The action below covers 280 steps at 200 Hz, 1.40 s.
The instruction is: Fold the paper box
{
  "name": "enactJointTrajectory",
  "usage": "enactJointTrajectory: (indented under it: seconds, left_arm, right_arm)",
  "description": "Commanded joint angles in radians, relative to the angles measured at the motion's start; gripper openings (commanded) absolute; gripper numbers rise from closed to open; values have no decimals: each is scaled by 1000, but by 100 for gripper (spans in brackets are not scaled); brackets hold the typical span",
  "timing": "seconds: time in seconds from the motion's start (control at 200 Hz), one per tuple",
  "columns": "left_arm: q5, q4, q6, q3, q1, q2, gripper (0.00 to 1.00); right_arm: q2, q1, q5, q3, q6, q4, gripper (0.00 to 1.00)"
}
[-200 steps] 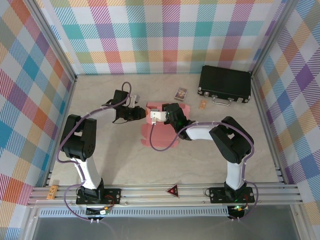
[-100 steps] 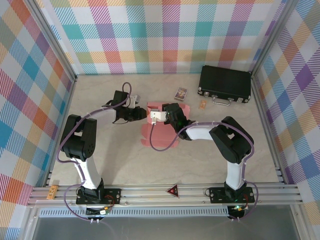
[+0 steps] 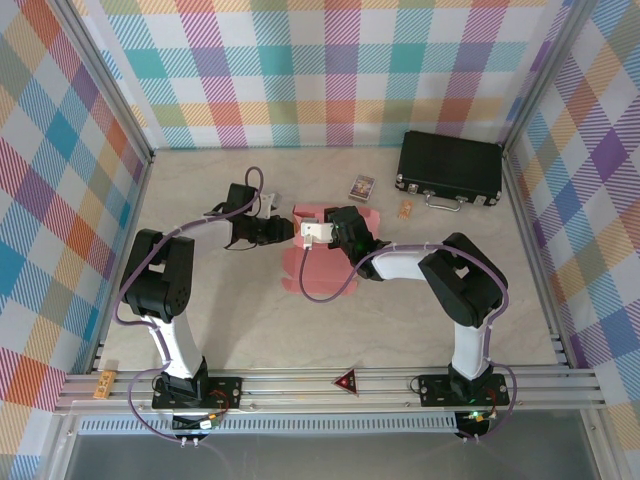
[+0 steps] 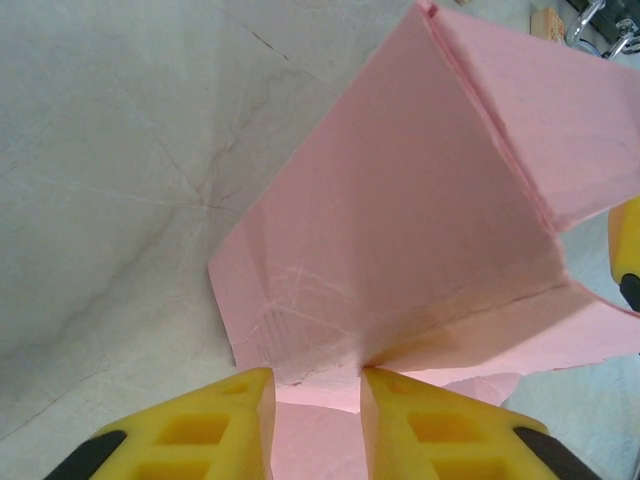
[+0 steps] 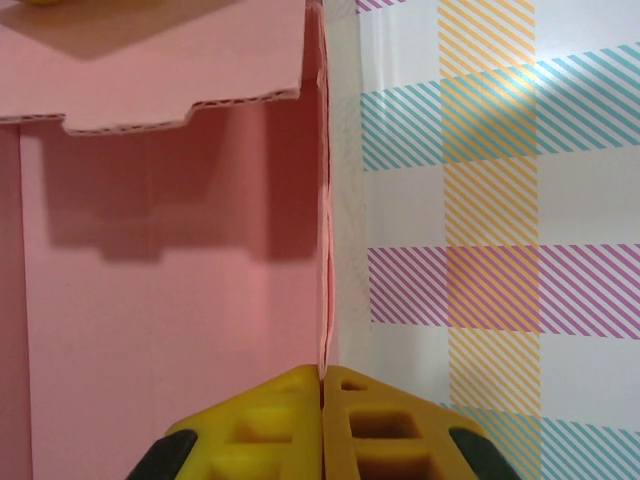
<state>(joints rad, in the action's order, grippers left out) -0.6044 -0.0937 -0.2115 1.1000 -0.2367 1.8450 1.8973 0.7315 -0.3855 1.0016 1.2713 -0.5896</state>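
The paper box [image 3: 310, 268] is a salmon-pink cardboard sheet, partly folded, lying mid-table between my two arms. In the left wrist view its wall [image 4: 400, 230] stands up from the base along a crease. My left gripper [image 4: 315, 405] is at the box's left side [image 3: 284, 231], jaws apart, straddling a small pink flap edge without pinching it. My right gripper [image 5: 322, 385] is shut on the thin upright edge of a pink wall [image 5: 170, 280], just right of the left one [image 3: 313, 233]. A notched flap [image 5: 150, 70] hangs over that wall.
A black hard case with a handle [image 3: 450, 168] lies at the back right. A tiny printed card packet [image 3: 361, 186] and a small orange piece [image 3: 405, 209] sit behind the box. Plaid walls enclose the table on three sides.
My left gripper's jaws have spread a little and it has edged right, toward the box. The right gripper has stayed clamped on the wall.
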Motion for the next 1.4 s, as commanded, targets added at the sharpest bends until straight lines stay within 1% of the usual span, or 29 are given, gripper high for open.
enactJointTrajectory:
  seconds: [0.0,0.16,0.375,0.525,0.705,0.82,1.115,1.22,1.395]
  left_arm:
    - [17,24,15,18,5,19,30]
    - [3,41,14,24,4,34,33]
    - [18,57,18,23,-9,38,33]
    - [57,80,28,-5,-23,16,34]
    - [96,139,30,-56,-29,-32,39]
    - [116,150,36,-66,-29,-44,39]
    - [74,204,40,-89,-32,-52,43]
    - [50,210,42,-85,-35,-45,46]
    - [58,198,48,-67,-42,-26,48]
  right_arm:
    - [7,-4,4,8,-24,51,8]
    - [7,-1,5,5,-29,55,8]
    - [2,1,8,6,-38,64,8]
    - [0,5,8,1,-44,69,8]
    - [-5,6,10,-4,-48,72,8]
    - [-7,7,13,-3,-50,75,8]
    - [-10,10,17,-1,-59,90,9]
    - [-9,10,16,0,-61,93,9]
    - [-9,12,13,2,-64,96,9]
